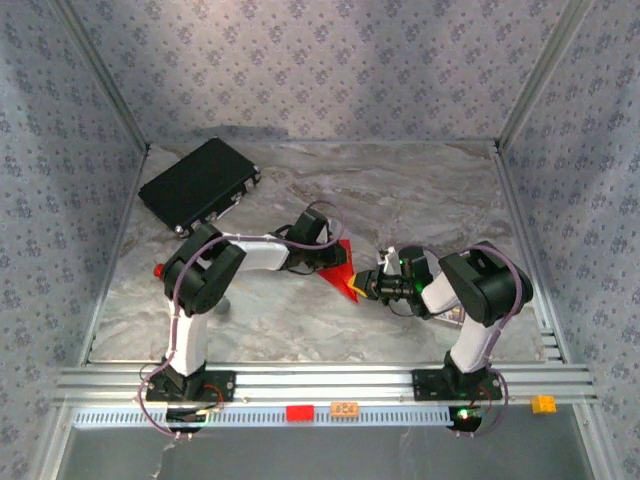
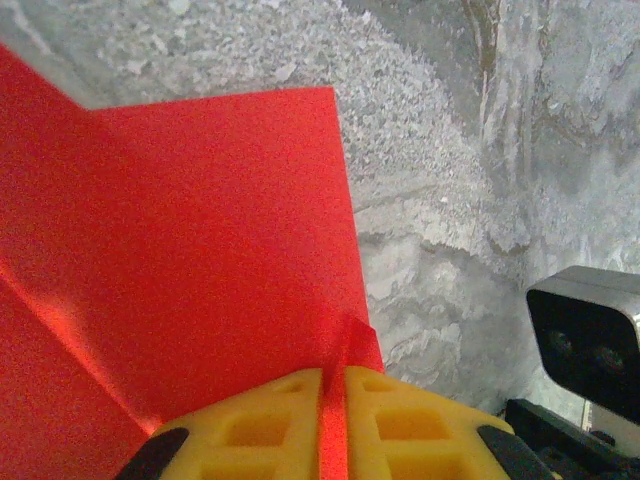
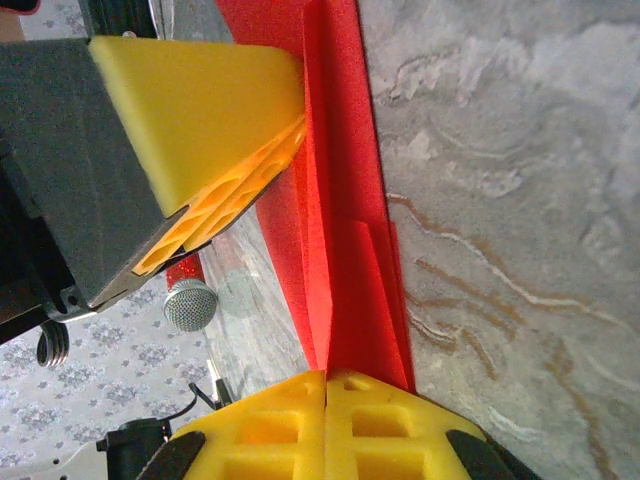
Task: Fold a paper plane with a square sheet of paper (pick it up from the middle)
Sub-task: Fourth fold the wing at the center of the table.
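Toward the far left of the marbled grey worktop (image 1: 420, 190) lies a black case (image 1: 200, 185), close beside the left arm. Near the middle, the left tool (image 2: 333, 410) reaches over the red paper (image 1: 343, 266) from the left. Its yellow fingertips are slightly open around a raised edge of the sheet, and a thin red strip shows between them. The paper is partly folded, with a crease running across it, and it narrows to a wedge toward the front. Just right of it, the right tool (image 3: 325, 410) points left. Its fingertips are closed tight, pinching the narrow end of the same paper, close to the left tool's yellow finger.
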You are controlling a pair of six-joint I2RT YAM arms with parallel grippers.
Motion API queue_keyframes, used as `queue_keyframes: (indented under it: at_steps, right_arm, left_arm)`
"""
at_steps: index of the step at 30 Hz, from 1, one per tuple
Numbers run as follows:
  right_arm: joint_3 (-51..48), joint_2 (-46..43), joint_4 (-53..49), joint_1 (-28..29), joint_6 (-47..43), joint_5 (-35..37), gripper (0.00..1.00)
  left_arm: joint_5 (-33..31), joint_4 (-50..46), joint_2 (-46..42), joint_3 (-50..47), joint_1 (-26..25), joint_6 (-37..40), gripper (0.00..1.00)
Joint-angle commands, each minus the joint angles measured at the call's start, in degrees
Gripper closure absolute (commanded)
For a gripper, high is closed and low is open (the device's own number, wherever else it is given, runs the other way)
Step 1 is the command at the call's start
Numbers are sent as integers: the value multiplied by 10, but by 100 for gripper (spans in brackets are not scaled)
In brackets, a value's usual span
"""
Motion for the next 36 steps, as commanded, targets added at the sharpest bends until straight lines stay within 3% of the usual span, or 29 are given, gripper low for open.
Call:
queue_keyframes:
  at_steps: [1, 8, 18, 25, 36]
  right_arm:
    - [-16, 11, -117, -4, 9, 21, 99]
    - [-7, -23, -161, 1, -5, 23, 94]
    - [17, -103, -322, 13, -81, 45, 83]
    - [35, -97, -372, 27, -111, 57, 79]
    - [31, -106, -411, 29, -129, 86, 91]
  left_arm:
    - [9, -46, 25, 11, 1, 22, 88]
    - [11, -60, 37, 12, 0, 24, 88]
    - [12, -59, 40, 13, 0, 24, 88]
    - [15, -56, 40, 12, 0, 23, 88]
    - [16, -57, 41, 12, 0, 23, 88]
